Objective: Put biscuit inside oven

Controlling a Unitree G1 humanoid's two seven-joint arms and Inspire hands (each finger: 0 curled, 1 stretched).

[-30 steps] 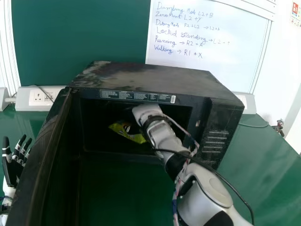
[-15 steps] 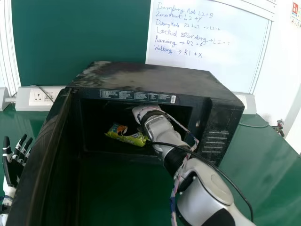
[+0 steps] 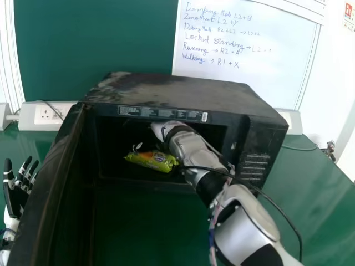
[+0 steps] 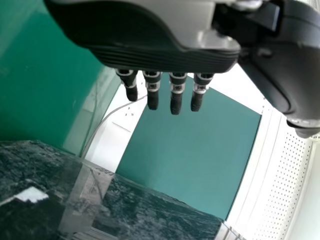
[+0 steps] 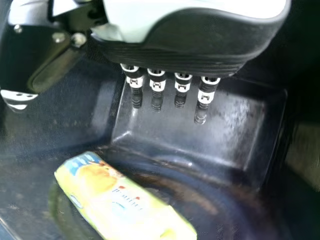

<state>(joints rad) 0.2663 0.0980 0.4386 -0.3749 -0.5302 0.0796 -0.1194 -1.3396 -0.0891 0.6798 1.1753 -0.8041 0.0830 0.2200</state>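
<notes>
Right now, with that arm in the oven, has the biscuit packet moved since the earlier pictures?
Yes. In the head view, the biscuit packet has dropped slightly toward the lower front edge of the oven, its left end most.

So the right arm [image 3: 249,216] is all chunky, rounded silver-grey shells with black joint sections, plus a thin black cable [image 3: 260,192] and a patterned pinkish-white cord [image 3: 212,235]. Right hand [image 3: 161,130]: pale shell, black ribbed edge, round silver screws [image 5: 58,37]. Left hand [image 3: 12,199]: black palm, silver-banded black fingers [image 4: 176,102].
</notes>
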